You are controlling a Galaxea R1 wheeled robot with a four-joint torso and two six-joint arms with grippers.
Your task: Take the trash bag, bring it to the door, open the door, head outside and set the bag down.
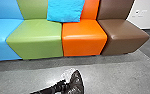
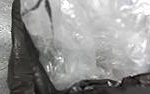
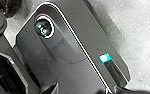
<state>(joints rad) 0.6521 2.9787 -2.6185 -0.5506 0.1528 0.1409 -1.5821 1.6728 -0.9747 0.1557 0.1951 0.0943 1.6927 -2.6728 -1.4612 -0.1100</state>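
The black trash bag (image 1: 76,83) was right at the left gripper (image 1: 62,86), clear plastic (image 2: 86,40) bunched inside its dark edge, probably close in for carrying. Whether either arm's jaws were spread or pressed together, I couldn't tell. The multicoloured sofa (image 1: 84,42) stood well beyond them.

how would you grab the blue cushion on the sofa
Probably by its lower edge, coming from the front and a little above. The blue cushion leans against the green backrest and orange backrest, so that edge faces outward, and its rumpled cover looks soft enough to pinch.
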